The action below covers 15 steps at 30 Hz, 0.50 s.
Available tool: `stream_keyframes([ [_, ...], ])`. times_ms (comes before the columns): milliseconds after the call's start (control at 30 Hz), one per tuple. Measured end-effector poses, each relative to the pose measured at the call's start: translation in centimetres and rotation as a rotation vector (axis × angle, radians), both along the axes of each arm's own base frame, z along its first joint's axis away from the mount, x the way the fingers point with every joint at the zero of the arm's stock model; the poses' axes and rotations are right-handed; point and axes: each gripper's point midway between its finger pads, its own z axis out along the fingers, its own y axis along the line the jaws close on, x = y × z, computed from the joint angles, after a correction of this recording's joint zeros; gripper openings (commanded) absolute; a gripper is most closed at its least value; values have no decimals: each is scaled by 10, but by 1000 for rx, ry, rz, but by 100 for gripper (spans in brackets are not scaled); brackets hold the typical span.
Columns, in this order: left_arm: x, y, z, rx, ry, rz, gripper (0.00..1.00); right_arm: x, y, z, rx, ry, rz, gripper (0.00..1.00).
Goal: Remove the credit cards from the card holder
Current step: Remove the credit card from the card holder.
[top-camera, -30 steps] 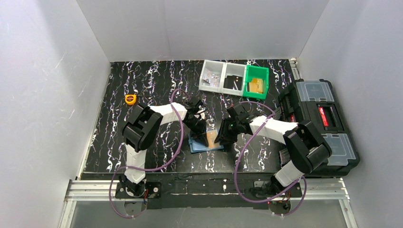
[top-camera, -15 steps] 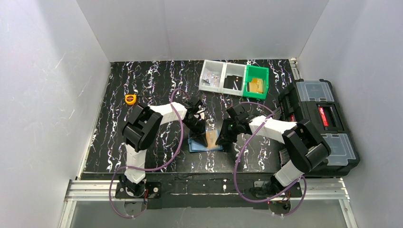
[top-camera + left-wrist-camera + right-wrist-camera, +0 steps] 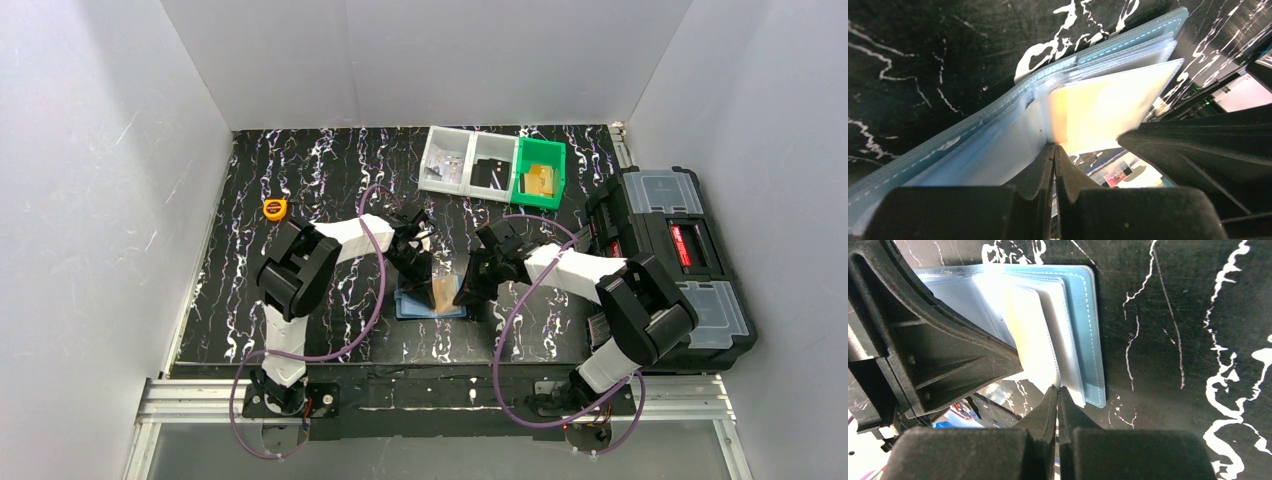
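Card holder (image 3: 415, 308) partly under left tool (image 3: 429, 282) and right tool (image 3: 462, 294); yellowish card (image 3: 1108, 107) blurred, print illegible.

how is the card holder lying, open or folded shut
Open. The card holder lies spread on the table, its clear sleeves fanned out, one sleeve with a yellowish card raised above the rest.

Overhead rear view, two close wrist views of card holder (image 3: 420, 308)
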Motion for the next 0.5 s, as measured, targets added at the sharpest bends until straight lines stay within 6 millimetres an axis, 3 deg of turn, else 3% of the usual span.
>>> stream_keyframes([
  [167, 2, 6, 3, 43, -40, -2, 11, 0, 3, 5, 9, -14, 7, 1],
  [500, 16, 32, 15, 129, -143, 26, 9, 4, 3, 11, 8, -38, 6, 1],
])
